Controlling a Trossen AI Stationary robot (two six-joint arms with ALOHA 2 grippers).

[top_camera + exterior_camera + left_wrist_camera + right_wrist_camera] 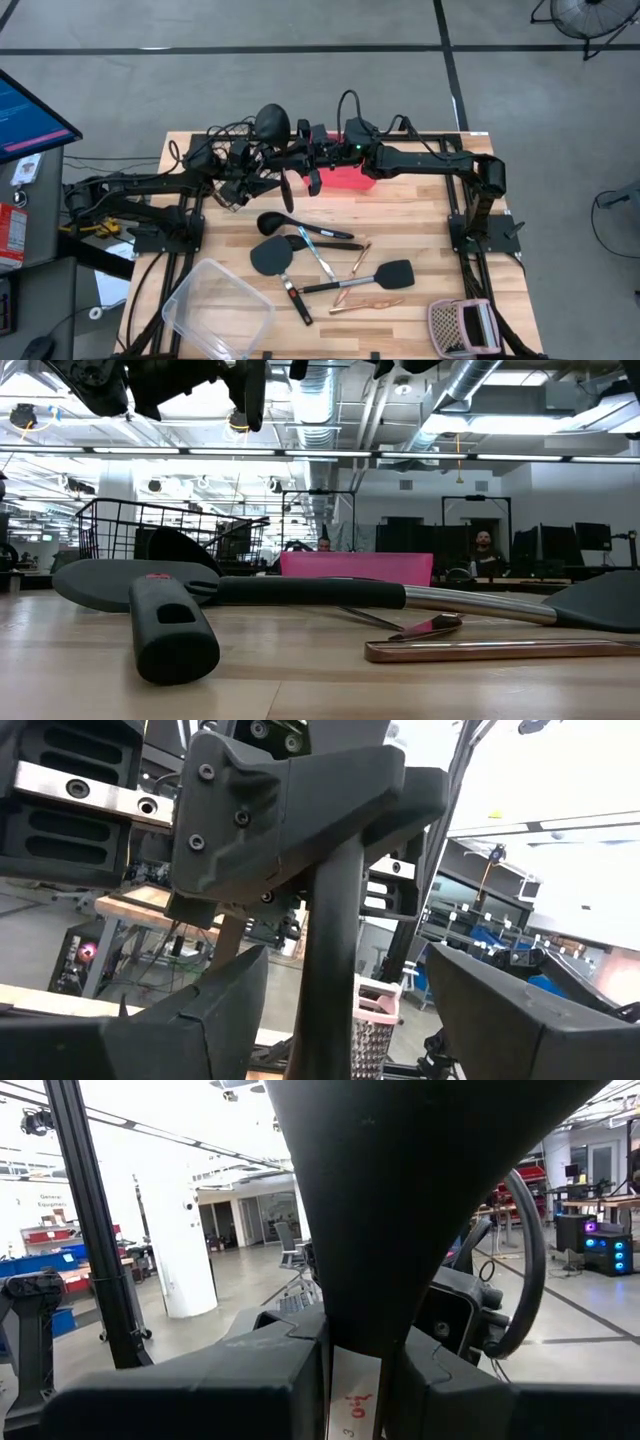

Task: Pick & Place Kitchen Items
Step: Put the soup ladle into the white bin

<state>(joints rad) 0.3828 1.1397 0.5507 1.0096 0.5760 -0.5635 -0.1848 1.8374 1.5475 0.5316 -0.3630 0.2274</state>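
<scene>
A black long-handled utensil (286,185) hangs over the table's far middle with its wide head (420,1170) up. My right gripper (355,1370) is shut on it, reaching in from the right (306,152). My left gripper (345,990) is open and comes from the left (268,178). Its two fingers stand either side of the handle (335,970) lower down, with gaps on both sides. More kitchen items lie flat on the table's middle: a black spoon (275,220), a spatula (270,257), a turner (395,272), a silver piece (318,250) and copper sticks (362,260). My right gripper pinches the utensil between its two fingers (250,830) at the narrow top of the handle (332,880), just under the flared head. The fingers come about level from the table's right and lie across the handle. The utensil stands roughly upright, lifted clear, handle hanging below.
A red tray (352,180) sits under the right arm at the far middle. A black wire basket (150,525) stands at the far left. A clear tub (215,305) is at the near left, and a pinkish mesh item (462,325) at the near right.
</scene>
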